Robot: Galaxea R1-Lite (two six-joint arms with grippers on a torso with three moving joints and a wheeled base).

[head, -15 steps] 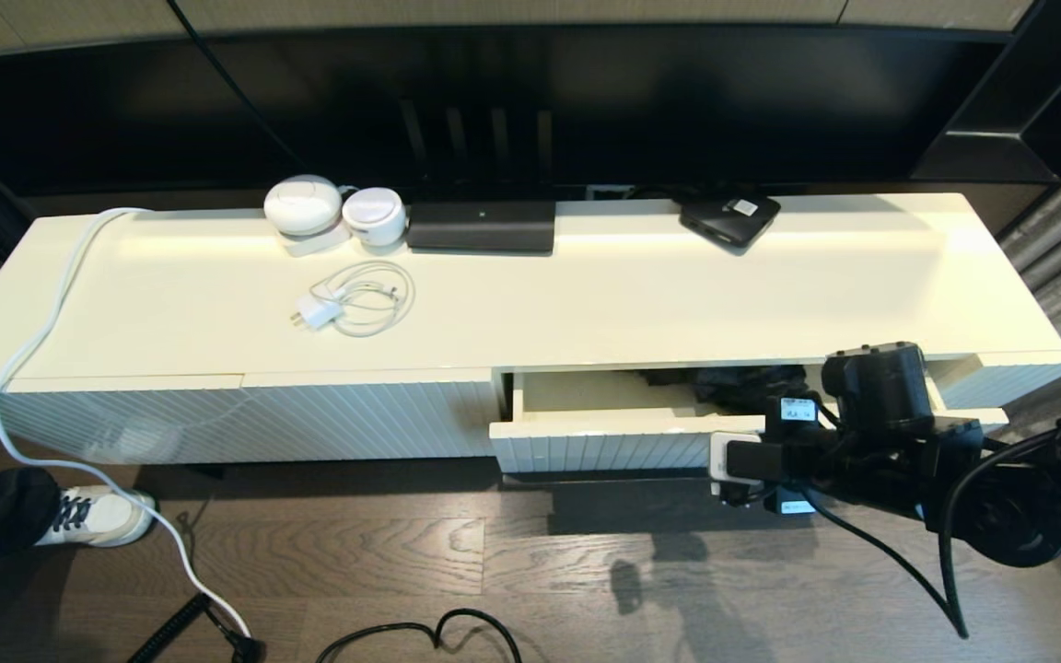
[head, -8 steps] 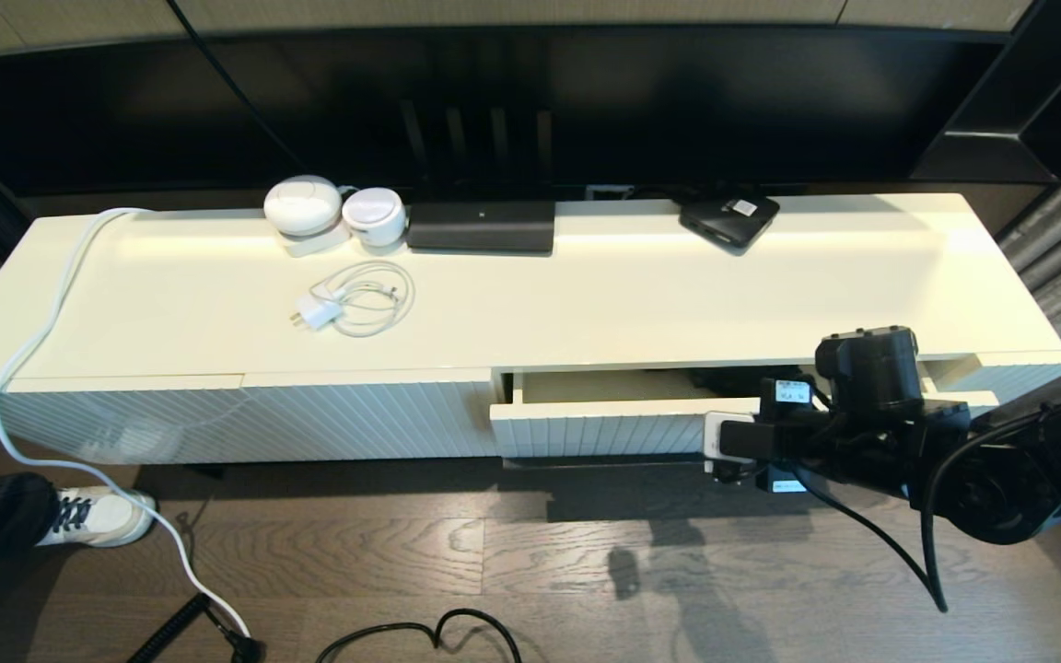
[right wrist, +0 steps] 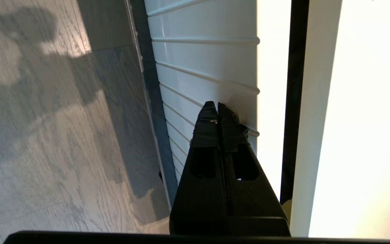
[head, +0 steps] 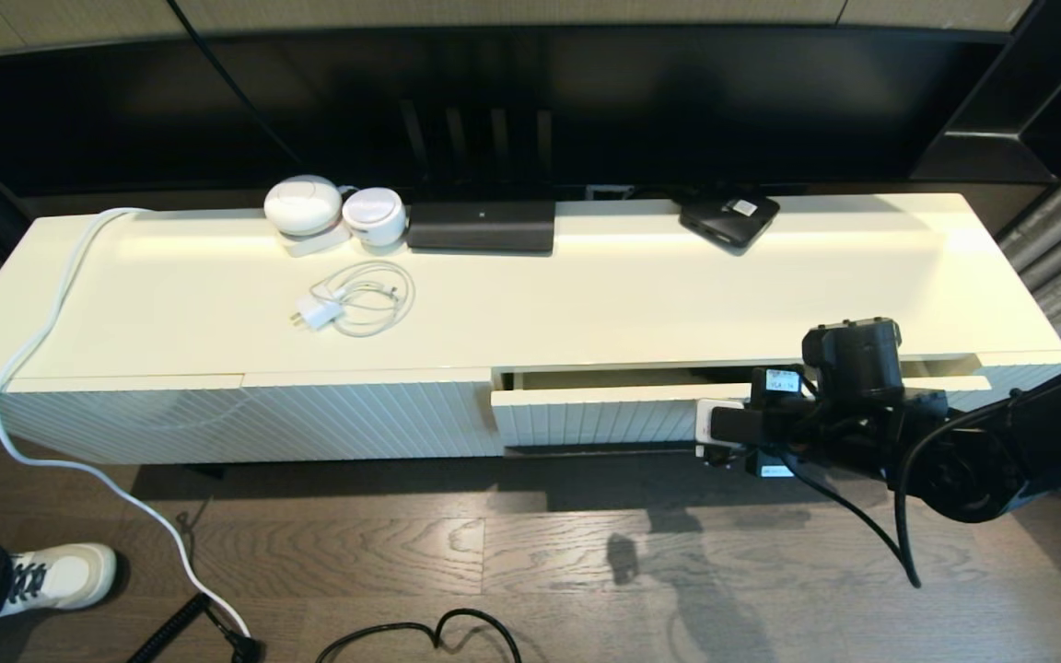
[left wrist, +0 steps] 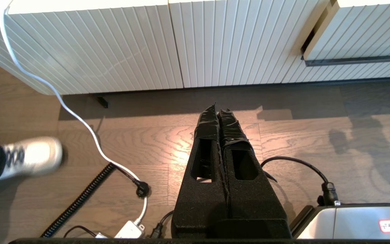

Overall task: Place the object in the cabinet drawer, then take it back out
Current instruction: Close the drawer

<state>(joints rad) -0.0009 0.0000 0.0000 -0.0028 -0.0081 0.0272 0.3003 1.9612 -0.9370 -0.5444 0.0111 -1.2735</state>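
The cabinet drawer [head: 600,414] is nearly pushed home: in the head view only a thin cream strip of its inside shows between its fluted front and the edge of the cabinet top [head: 530,295], and it stands just a little proud of the fluted panel [head: 217,419] to its left. The umbrella cannot be seen in any view; the narrow dark gap behind the drawer front shows nothing that can be made out, so its place relative to the gripper cannot be told.

The right gripper [right wrist: 218,105] is clenched, its two taped fingertips pressed together with nothing between them. In the right wrist view the tips rest against the ribbed face of the drawer front, just beside its top edge, with the dark slit and the pale cabinet top beyond. In the head view the right arm reaches in from the right at the drawer's right half, level with its front.

The left gripper [left wrist: 219,110] is parked high over the wood floor [left wrist: 147,135], fingers closed together and empty, well apart from the cabinet.

On the cabinet top lie a coiled white charger cable [head: 355,299], two white round devices [head: 332,212], a long black device [head: 481,226] and a flat black box [head: 729,219]
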